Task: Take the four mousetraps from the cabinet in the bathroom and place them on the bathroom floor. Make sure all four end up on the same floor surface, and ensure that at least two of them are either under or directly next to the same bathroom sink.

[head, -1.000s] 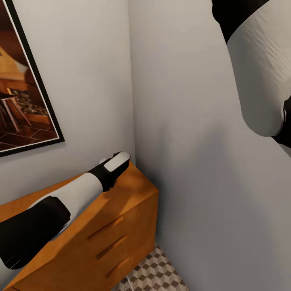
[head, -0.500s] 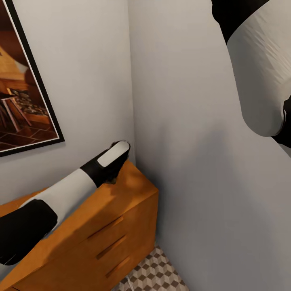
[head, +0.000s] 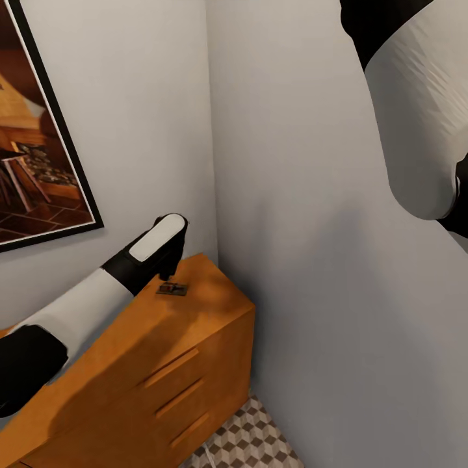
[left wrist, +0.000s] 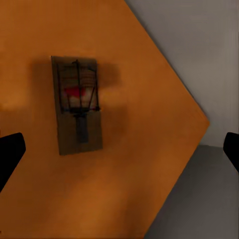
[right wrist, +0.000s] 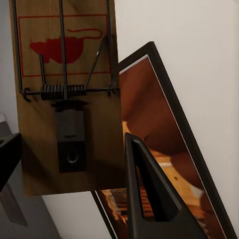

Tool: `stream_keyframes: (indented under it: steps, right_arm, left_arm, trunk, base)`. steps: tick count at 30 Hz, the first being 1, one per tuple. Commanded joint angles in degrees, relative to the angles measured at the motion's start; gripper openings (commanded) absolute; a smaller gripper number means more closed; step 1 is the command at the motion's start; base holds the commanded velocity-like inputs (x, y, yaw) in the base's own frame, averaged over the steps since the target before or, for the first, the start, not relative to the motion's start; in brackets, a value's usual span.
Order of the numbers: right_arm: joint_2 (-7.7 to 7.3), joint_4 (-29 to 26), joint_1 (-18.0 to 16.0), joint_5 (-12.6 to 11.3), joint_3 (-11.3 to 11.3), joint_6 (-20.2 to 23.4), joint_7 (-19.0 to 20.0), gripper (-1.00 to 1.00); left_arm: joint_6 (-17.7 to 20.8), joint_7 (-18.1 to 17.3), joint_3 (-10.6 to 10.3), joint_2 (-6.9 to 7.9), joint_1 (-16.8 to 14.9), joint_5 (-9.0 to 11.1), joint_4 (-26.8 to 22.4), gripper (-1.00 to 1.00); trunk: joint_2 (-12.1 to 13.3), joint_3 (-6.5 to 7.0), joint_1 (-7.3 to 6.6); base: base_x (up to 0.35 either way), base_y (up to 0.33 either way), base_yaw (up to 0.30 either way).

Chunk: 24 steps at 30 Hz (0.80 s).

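Observation:
One mousetrap (head: 173, 288), a small dark plate with wire parts, lies flat on the top of the orange-brown cabinet (head: 162, 364) near its right end. My left gripper (head: 169, 270) hovers just above it, slightly to its left. In the left wrist view the mousetrap (left wrist: 77, 110) lies on the cabinet top (left wrist: 149, 149), and the left gripper (left wrist: 119, 149) is open, its dark fingertips (left wrist: 10, 155) far apart at the picture's edges. My right gripper (right wrist: 69, 144) is shut on another mousetrap (right wrist: 67, 94), a wooden plate with a red mouse print.
The cabinet stands in a corner of pale grey walls (head: 312, 260). A black-framed picture (head: 32, 143) hangs above it. Cube-patterned bathroom floor (head: 253, 435) shows beside the cabinet's drawer fronts. My raised right arm (head: 416, 110) covers the upper right.
My left gripper has risen off the cabinet top and drawn back to the left. The mousetrap that it covered now lies in plain sight. The right arm has not moved.

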Motion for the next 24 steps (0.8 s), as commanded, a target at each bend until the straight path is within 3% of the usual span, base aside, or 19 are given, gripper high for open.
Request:
stream_keyframes:
  steps: [1,9,18,24]
  right_arm:
    - [0.0,0.1,-0.1,-0.1,0.0,0.1,0.2,-1.0]
    - [0.0,0.1,0.0,-0.1,2.2,0.1,0.3,-1.0]
    - [0.0,0.0,0.0,-0.1,2.5,0.1,0.3,-1.0]
    - [0.0,0.1,0.0,0.0,2.5,0.1,0.3,-1.0]
  left_arm:
    - [-0.4,0.1,-0.3,0.91,0.1,0.2,0.0,1.0]
    - [-0.4,0.6,-0.5,2.46,0.4,0.0,1.2,1.0]
    - [-0.2,0.6,-0.6,6.87,0.4,0.2,1.2,1.0]
    - [-0.1,0.6,-0.6,8.0,0.4,0.3,1.2,1.0]
  trunk:
    - [0.0,-0.06,0.0]
    - [0.0,-0.06,0.0]
    - [0.0,-0.06,0.0]
    - [0.0,-0.06,0.0]
  base:
    - [0.0,0.0,0.0]
    - [0.0,0.0,0.0]
    - [0.0,-0.133,0.0]
    - [0.0,-0.043,0.0]
